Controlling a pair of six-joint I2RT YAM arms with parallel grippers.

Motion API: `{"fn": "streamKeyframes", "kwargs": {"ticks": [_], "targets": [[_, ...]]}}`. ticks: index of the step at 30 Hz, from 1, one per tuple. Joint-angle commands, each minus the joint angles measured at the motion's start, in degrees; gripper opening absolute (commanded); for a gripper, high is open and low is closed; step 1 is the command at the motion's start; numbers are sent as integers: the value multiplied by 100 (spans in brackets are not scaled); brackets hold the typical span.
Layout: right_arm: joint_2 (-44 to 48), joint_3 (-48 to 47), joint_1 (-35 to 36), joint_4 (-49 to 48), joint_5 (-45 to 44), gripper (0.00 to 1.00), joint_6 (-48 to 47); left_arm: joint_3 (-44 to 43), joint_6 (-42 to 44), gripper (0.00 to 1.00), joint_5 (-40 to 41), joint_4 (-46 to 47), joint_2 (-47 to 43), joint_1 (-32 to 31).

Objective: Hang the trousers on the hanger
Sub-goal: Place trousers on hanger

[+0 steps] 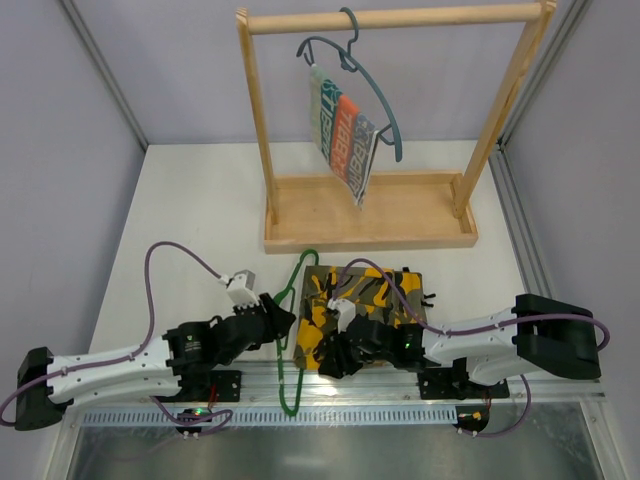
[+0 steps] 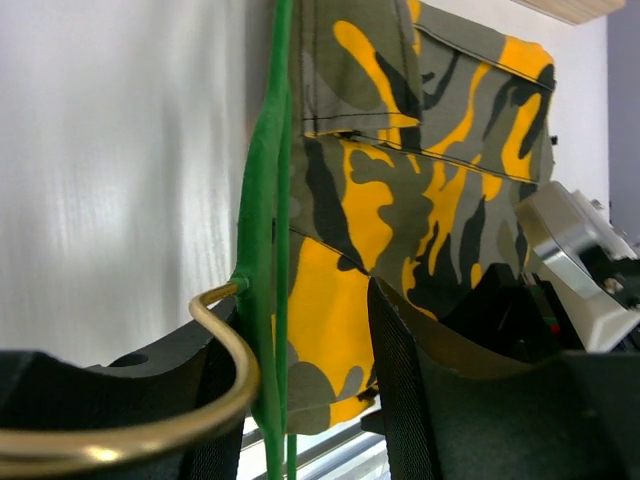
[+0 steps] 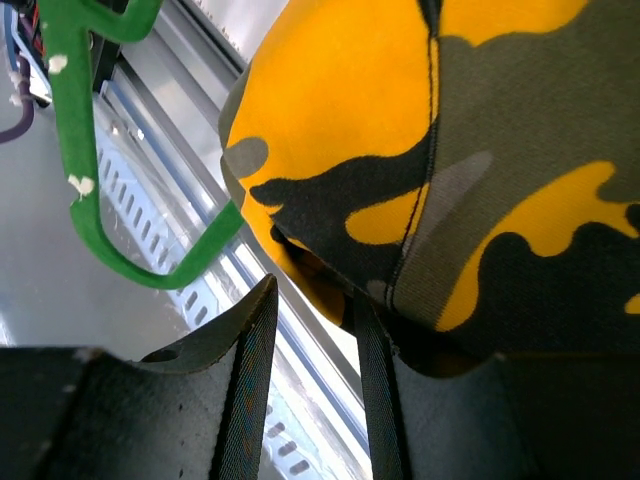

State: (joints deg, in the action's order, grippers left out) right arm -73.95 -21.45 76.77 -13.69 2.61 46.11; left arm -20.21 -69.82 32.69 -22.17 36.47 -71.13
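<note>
- Only your top view takes in the wooden rack (image 1: 370, 215) at the table's (image 1: 200, 220) far edge, with a blue-grey hanger (image 1: 390, 125) and striped cloth (image 1: 345, 135) hung on it.
- Only your left wrist view shows the left gripper (image 2: 300, 297) released: its jaws stand apart, the green hanger (image 2: 262, 250) runs through the gap, and its metal hook (image 2: 225, 340) curls round one finger.
- Your right wrist view puts the right gripper (image 3: 314, 290) at the trousers' folded edge, jaws apart. You cannot tell whether it pinches cloth.
- The trousers (image 1: 385, 295) lie folded flat near the table's near edge, at its middle. They are olive, black and orange-yellow camouflage, and the hanger lies along their left side.
- You can count two hangers, two cloths, one rack and two arms.
</note>
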Motion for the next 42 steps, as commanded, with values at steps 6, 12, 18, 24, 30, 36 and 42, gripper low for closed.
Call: {"fn": "streamKeyframes", "kwargs": {"ticks": [6, 12, 18, 24, 30, 36, 42], "targets": [[-49, -236, 31, -485, -595, 39, 381, 61, 355, 48, -263, 1004, 273, 3], [153, -184, 31, -310, -937, 39, 513, 8, 171, 23, -44, 1084, 440, 3], [1267, -332, 22, 1328, -1551, 55, 846, -264, -4, 0, 88, 671, 897, 3], [2771, -807, -363, 4132, -3178, 83, 1409, -458, -479, 0, 475, -515, 766, 3], [3537, -597, -900, 5078, -3715, 90, 1735, -791, -936, 0, 914, -2164, 125, 12], [3205, -122, -1050, 3463, -3119, 90, 1015, -257, -287, 0, 845, -1265, -876, 3], [2466, -368, -1462, 3049, -3022, 90, 523, 35, 30, 0, 625, -639, -1107, 3]]}}
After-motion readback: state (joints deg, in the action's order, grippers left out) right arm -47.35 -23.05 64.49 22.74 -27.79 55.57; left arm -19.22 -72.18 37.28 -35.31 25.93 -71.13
